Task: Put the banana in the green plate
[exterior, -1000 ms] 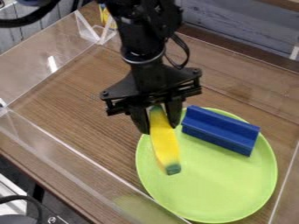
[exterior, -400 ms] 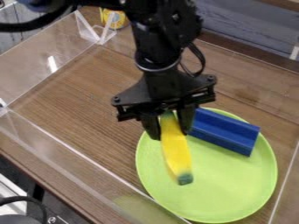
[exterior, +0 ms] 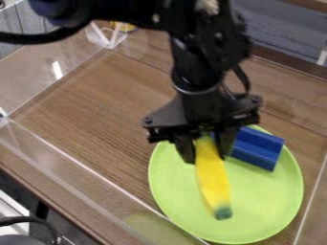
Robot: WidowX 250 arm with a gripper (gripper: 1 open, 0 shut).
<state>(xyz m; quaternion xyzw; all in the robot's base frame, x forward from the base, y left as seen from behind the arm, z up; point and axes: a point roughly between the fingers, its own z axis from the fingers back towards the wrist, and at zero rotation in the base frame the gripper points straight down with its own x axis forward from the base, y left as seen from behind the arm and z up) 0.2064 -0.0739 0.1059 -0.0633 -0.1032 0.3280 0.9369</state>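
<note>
Yellow banana (exterior: 213, 180) with a dark tip hangs tilted over the green plate (exterior: 274, 201), its upper end pinched in the gripper (exterior: 201, 145). A blue block (exterior: 258, 148) lies in the plate at its far edge, beside the gripper.

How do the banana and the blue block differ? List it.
The banana is yellow, long and curved; the blue block is blue and boxy. The banana hangs gripped in the hand; the blue block rests on the green plate. Both are over the green plate.

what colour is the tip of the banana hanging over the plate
Dark greenish, at the lower end of the yellow banana; the camera view shows it.
</note>
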